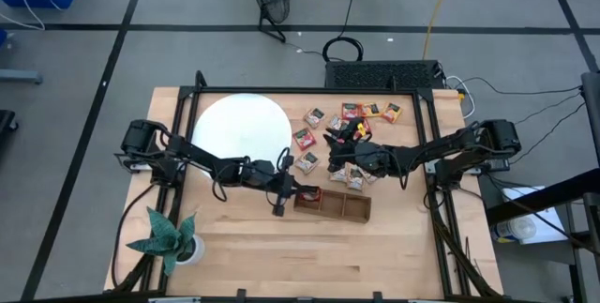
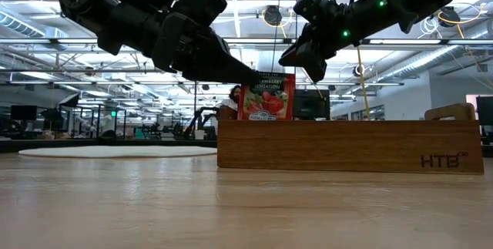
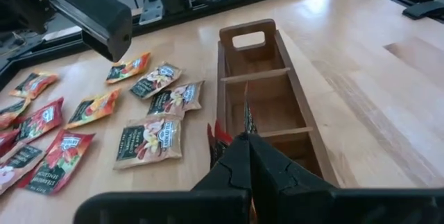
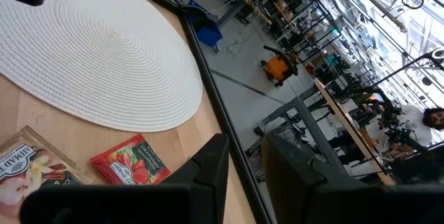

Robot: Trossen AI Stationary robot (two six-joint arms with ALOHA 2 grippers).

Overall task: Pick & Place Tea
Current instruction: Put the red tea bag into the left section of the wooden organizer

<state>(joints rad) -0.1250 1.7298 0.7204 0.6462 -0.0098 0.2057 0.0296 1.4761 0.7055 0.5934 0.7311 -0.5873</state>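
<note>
Pale wooden counter (image 1: 234, 237) lies bare before the slotted tray (image 1: 334, 205); left claw (image 1: 294, 190) pinches a glossy red sachet (image 2: 267, 95) upright over its end compartment; right claw (image 1: 334, 160) hovers narrowly parted.

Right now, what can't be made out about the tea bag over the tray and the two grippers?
- Red tea bag: its lower edge, low view, hidden by the tray wall.
- Left gripper: what it pinches, own wrist view, hidden by its shut fingers.
- Right gripper: fingertips not hidden, right wrist view.
</note>
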